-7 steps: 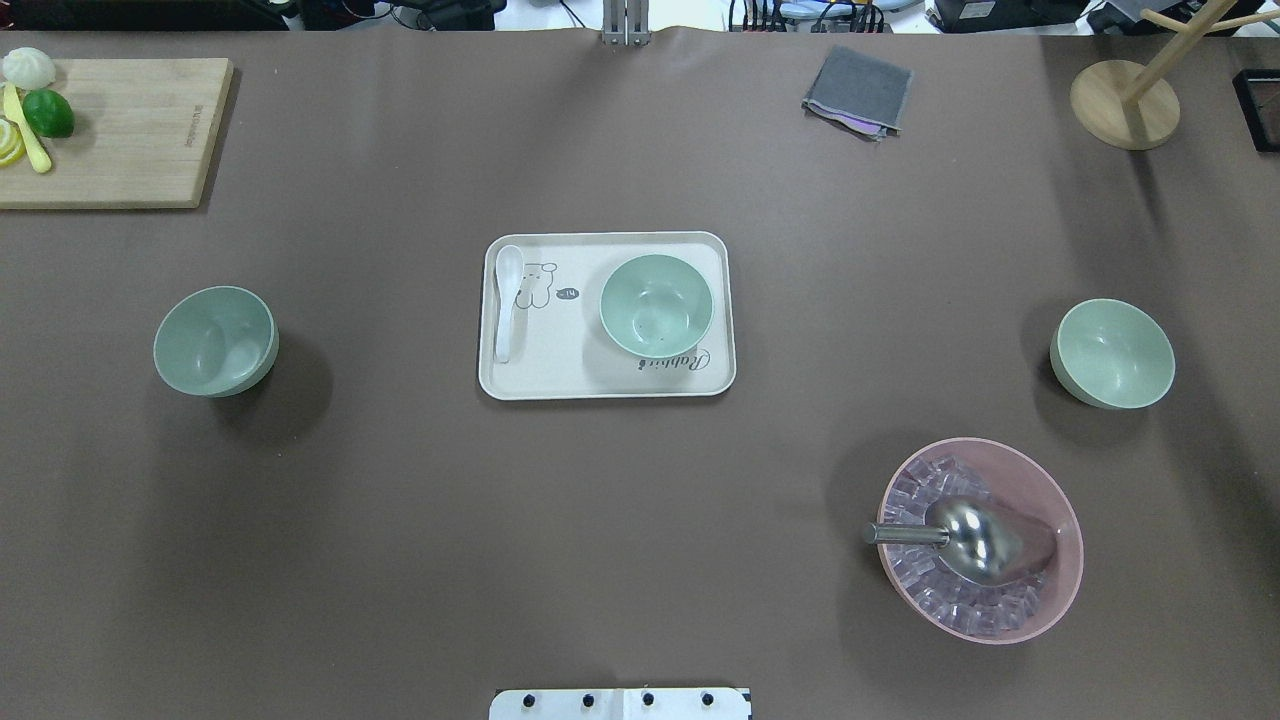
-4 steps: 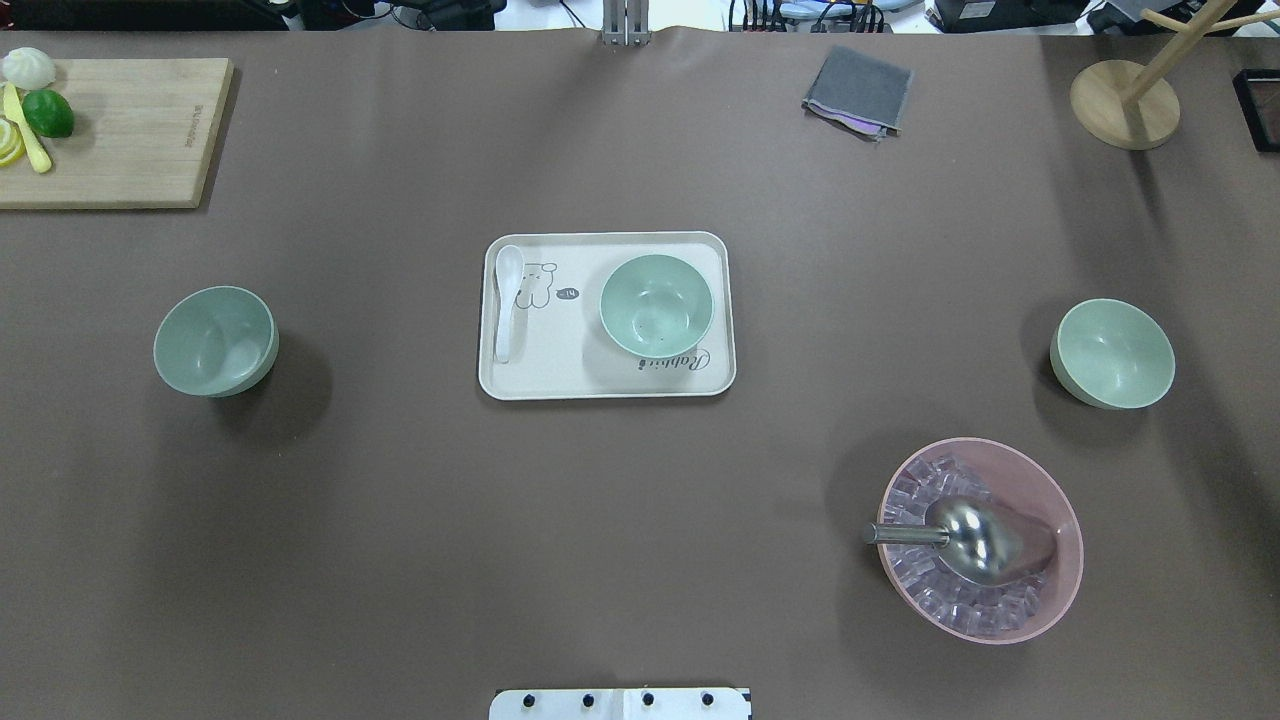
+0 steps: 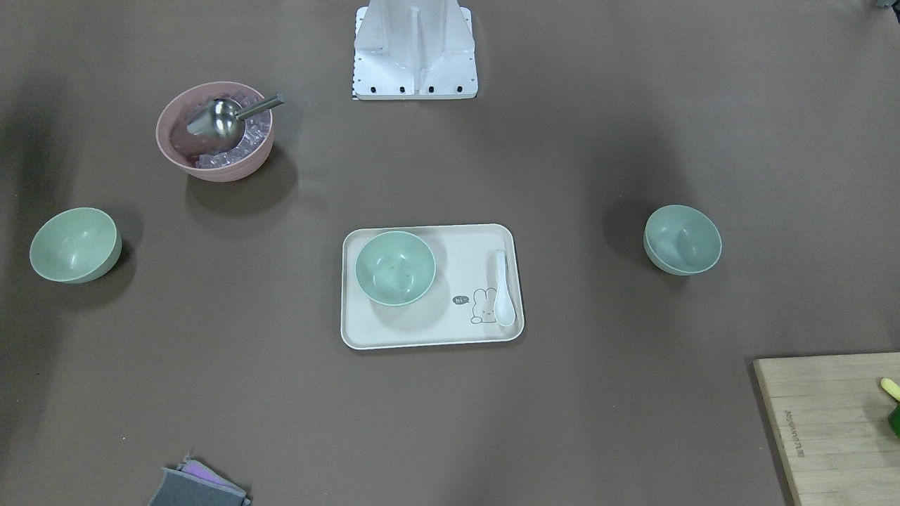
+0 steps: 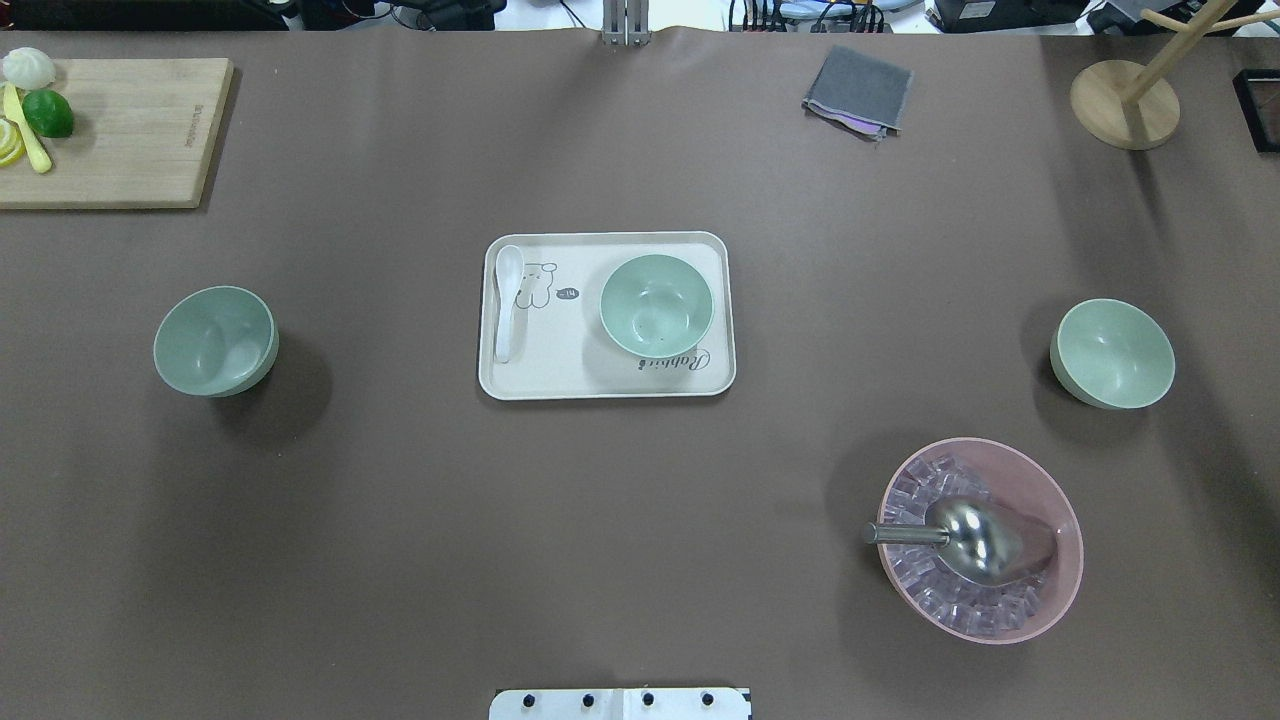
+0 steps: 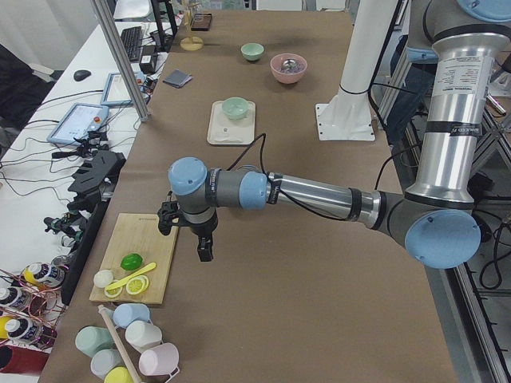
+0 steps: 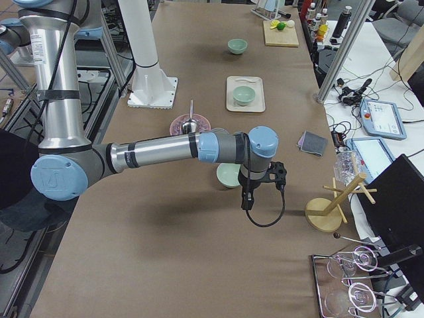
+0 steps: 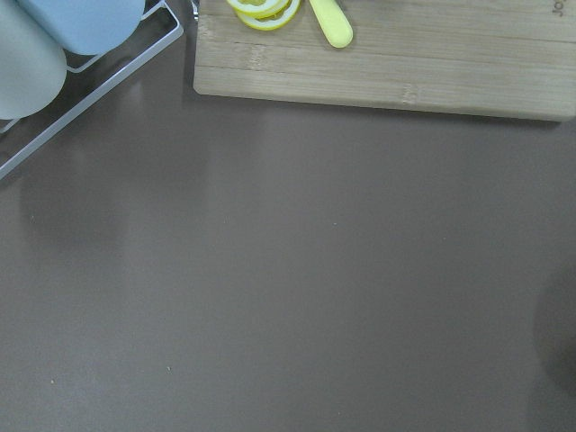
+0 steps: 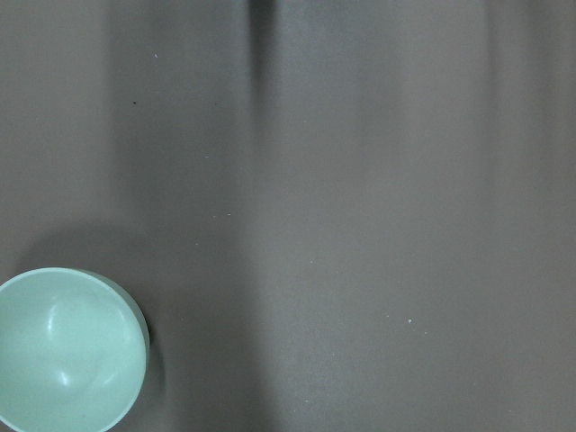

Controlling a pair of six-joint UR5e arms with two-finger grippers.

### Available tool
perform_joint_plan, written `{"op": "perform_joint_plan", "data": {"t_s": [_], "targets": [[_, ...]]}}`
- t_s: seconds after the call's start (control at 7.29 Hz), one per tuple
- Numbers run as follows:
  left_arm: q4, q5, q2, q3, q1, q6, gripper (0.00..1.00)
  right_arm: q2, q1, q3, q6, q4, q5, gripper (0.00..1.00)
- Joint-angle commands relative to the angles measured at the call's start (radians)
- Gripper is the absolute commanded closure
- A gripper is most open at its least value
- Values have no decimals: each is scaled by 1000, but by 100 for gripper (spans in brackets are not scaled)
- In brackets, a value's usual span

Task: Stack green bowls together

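Three pale green bowls stand apart on the table. One [image 4: 215, 340] is at the left, one [image 4: 656, 304] sits on the cream tray [image 4: 560, 375] in the middle, and one [image 4: 1112, 353] is at the right. The right bowl also shows at the lower left of the right wrist view [image 8: 67, 351]. My left gripper [image 5: 204, 249] hangs over bare table beside the cutting board, far from the bowls. My right gripper [image 6: 246, 200] hangs just beyond the right bowl [image 6: 228, 175]. I cannot tell whether either gripper is open or shut. Neither holds anything.
A pink bowl [image 4: 1050, 590] with ice and a metal scoop [image 4: 960, 538] stands near the right bowl. A white spoon [image 4: 506, 300] lies on the tray. A wooden cutting board [image 4: 130, 130] with fruit, a grey cloth [image 4: 858, 90] and a wooden stand [image 4: 1124, 104] are at the far edge.
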Motion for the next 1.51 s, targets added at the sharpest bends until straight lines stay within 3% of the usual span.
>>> {"op": "perform_joint_plan", "data": {"t_s": [0.0,1.24,1.37], "targets": [[0,0,0,1,0,0,2,-1,0,4,2,0,2,0],[-6,0,-20,-13,2,-2,2,0,0,9,3,0,5,0],[-97,0,-15,-13,3,-2,2,0,0,10,3,0,5,0]]}}
